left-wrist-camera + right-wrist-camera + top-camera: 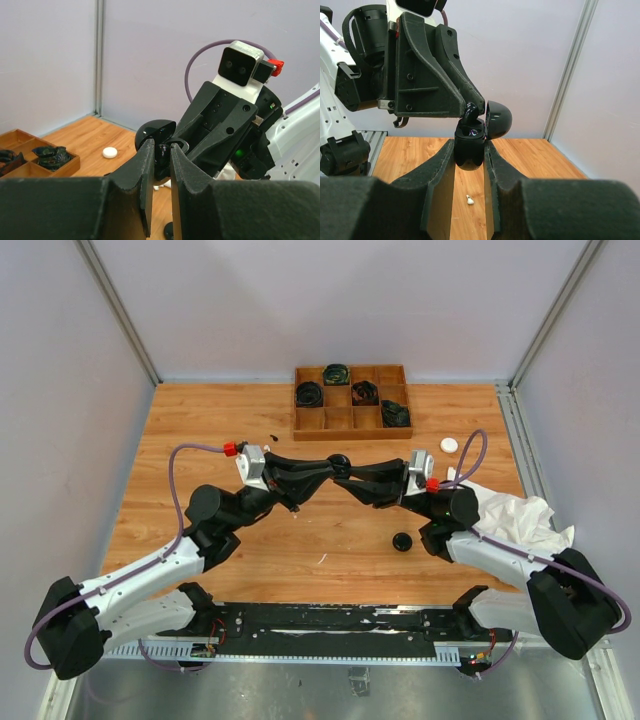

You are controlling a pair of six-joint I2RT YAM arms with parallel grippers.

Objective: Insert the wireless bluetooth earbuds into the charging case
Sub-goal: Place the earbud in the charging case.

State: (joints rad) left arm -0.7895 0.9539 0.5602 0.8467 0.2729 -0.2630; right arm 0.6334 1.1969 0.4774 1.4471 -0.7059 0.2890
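Glossy black plastic charging case, earbud; wood-grain table; wooden tray.

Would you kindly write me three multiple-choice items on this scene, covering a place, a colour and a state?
1. Where is the case the arms work on? A) flat on the table B) between the right gripper's fingers C) in a drawer
2. What colour is the earbud lying on the table? A) black B) red C) white
3. How is that case's lid? A) open B) shut C) removed
1 B: both fingers clamp it. 2 C: pale against the wood. 3 A: swung back on its hinge.
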